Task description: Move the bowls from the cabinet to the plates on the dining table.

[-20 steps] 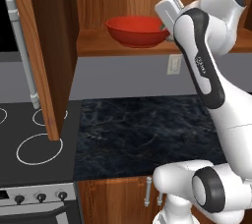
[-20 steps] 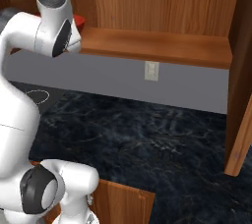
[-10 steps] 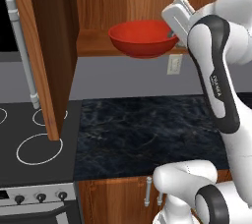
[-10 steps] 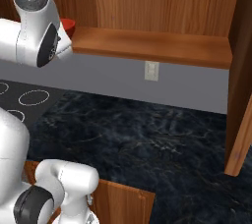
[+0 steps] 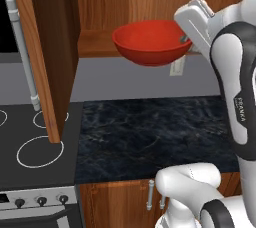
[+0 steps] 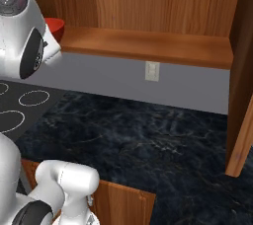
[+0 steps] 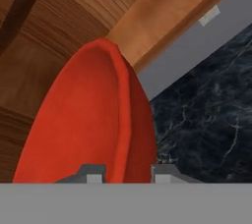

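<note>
The tool [image 7: 126,173] pinches the red bowl [image 5: 151,42] by its rim, one finger [image 7: 91,174] inside and one outside. From the left the bowl hangs clear of the cabinet [image 5: 100,2] shelf [image 6: 148,45], above the marbled table [image 5: 150,132]. From the right the arm hides most of it.

Kitchen, stove [image 5: 30,142], marbled counter [image 5: 150,137], cabinet [image 5: 45,47]

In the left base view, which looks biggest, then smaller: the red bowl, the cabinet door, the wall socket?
1. Cabinet door, though it is nearest the camera.
2. Red bowl.
3. Wall socket, partly hidden behind the bowl.
</note>
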Motion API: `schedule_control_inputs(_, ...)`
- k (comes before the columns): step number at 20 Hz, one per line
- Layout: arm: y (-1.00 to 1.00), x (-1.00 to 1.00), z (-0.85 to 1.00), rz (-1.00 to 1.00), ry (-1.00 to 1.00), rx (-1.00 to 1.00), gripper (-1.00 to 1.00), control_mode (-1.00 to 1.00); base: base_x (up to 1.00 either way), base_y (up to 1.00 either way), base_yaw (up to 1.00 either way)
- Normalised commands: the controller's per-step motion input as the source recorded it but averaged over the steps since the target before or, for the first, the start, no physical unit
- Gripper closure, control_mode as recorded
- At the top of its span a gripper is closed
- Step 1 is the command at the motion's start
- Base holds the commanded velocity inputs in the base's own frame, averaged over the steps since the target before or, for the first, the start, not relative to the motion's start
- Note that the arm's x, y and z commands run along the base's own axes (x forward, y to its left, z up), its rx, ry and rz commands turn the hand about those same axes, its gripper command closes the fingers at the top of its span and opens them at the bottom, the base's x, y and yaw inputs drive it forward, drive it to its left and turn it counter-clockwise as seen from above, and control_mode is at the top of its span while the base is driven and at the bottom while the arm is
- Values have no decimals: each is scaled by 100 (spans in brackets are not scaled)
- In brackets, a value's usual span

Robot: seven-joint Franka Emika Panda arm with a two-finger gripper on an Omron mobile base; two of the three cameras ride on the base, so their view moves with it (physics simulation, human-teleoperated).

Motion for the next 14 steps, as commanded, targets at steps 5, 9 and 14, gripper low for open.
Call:
schedule_control_inputs(5,-8,-54,18,3,-2,0,100,-100,0,0,0)
schedule_control_inputs(9,-24,-47,3,-3,-3,0,100,-100,0,0,0)
schedule_control_inputs(14,-27,-31,0,-8,0,0,100,-100,0,0,0)
